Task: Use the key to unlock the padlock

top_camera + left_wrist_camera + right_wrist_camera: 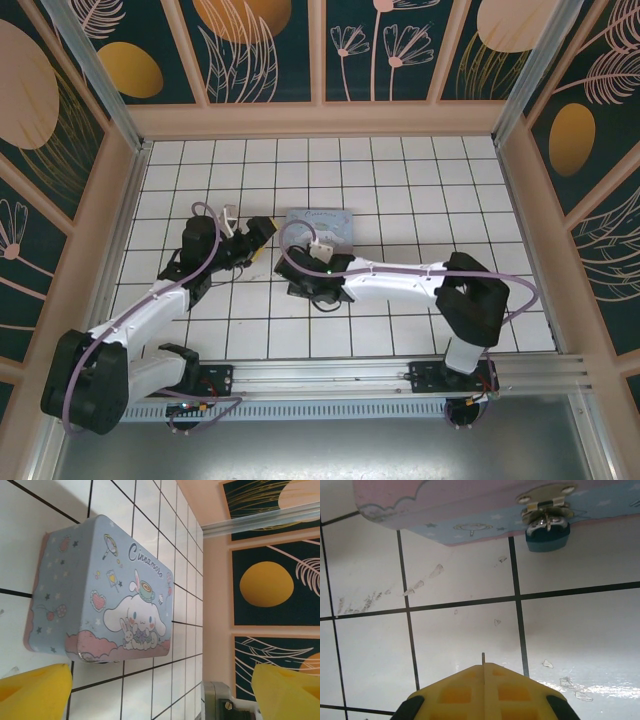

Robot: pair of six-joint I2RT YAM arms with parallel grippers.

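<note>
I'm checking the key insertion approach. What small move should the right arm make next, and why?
Probably ease the right gripper forward and sideways toward the padlock, lining up the key. Its tip pokes out between the shut fingertips but points at bare tile, short of and offset from the padlock hanging on the hasp of the tin. The keyhole isn't visible.

1. A worktop (pixel 400 180) of white tiles with dark grout lies under the left fingers (pixel 35 690) and the right fingers (pixel 485 695).
2. Beyond the fingers rise peach-framed walls (pixel 320 120) holding dark teal panels (pixel 400 45) painted with pale leaves and orange ovals.
3. Behind the fingers, a metal rail (pixel 330 372) edges the worktop.
4. Ahead of the right fingers the tiles carry scuff marks (pixel 415 587); glare (pixel 600 690) shines just beside them.
</note>
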